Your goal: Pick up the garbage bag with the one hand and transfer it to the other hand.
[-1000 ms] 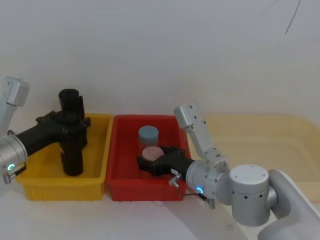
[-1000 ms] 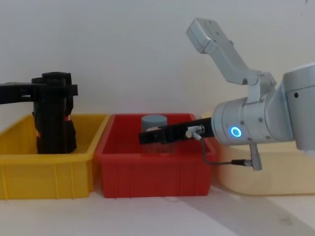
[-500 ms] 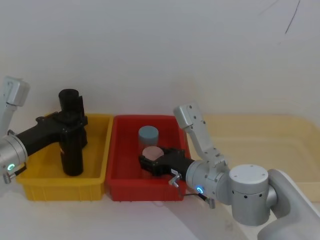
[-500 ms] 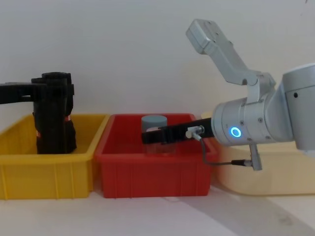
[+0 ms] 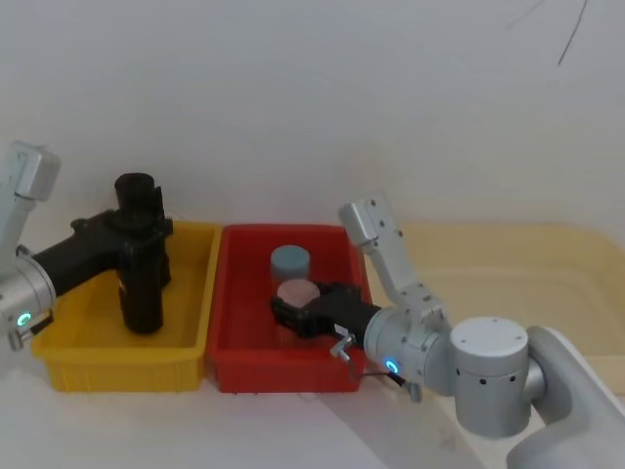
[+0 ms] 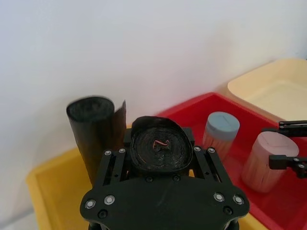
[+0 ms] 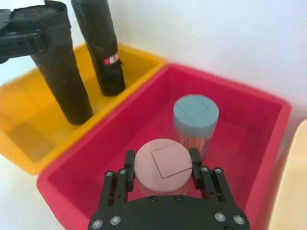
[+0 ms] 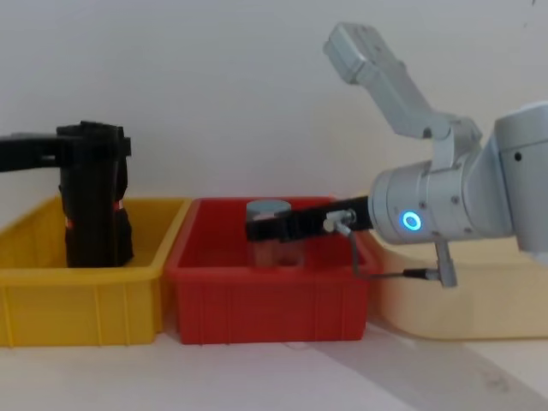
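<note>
Left gripper jaws clamp the garbage bag between them. Lift straight up. Right gripper jaws, gripping the pink-lidded jar, should release first.

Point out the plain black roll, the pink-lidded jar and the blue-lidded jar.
Plain matt black roll (image 7: 67, 81), right wrist view, mid-body.
Pink-lidded jar (image 7: 162, 166), right wrist view, lid.
Blue-lidded jar (image 7: 195, 115), right wrist view, lid.

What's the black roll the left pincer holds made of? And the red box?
The garbage bag, gripped by the left pincer, looks like thin plastic film rolled tight: matt black, coiled layers showing at its end. The red bin seems hard moulded plastic: smooth, slightly glossy, ribbed front wall.
</note>
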`<state>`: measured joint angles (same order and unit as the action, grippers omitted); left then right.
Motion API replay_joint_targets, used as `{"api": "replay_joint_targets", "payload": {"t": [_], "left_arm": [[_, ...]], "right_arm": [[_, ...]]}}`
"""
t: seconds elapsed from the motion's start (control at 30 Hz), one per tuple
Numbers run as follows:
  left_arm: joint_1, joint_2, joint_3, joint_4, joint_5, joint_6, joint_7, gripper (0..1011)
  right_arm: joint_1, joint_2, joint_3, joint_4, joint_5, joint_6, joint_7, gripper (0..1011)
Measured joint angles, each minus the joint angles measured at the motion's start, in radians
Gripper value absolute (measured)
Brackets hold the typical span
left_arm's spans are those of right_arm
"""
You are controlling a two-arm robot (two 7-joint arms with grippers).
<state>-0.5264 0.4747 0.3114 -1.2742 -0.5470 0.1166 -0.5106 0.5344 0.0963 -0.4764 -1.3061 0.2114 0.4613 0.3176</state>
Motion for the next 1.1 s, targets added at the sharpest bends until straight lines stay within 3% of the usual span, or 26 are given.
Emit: {"api": "replay_joint_targets", "payload": {"t": [0.37,0.6,0.93,1.1], "left_arm": [[-0.055,-0.008,0.010,-0.026,0.023,-0.044,-0.001,557],[-0.127,-0.031,0.027,-0.018,0.030,-0.081,-0.031,557],[-0.263,-0.101,0.068,0.060,0.027,-0.145,-0.113,557],[-0.347,-0.160,0.095,0.141,0.015,-0.179,-0.167,557]], "right_arm": [[-0.008,0.022,0.013,-0.094,-0.020,-0.029,-0.013,650],[-0.020,0.047,0.040,-0.186,-0.047,-0.042,-0.048,651],[-0.055,0.093,0.098,-0.322,-0.089,-0.038,-0.112,651],[-0.077,0.113,0.131,-0.375,-0.106,-0.026,-0.143,651]]}}
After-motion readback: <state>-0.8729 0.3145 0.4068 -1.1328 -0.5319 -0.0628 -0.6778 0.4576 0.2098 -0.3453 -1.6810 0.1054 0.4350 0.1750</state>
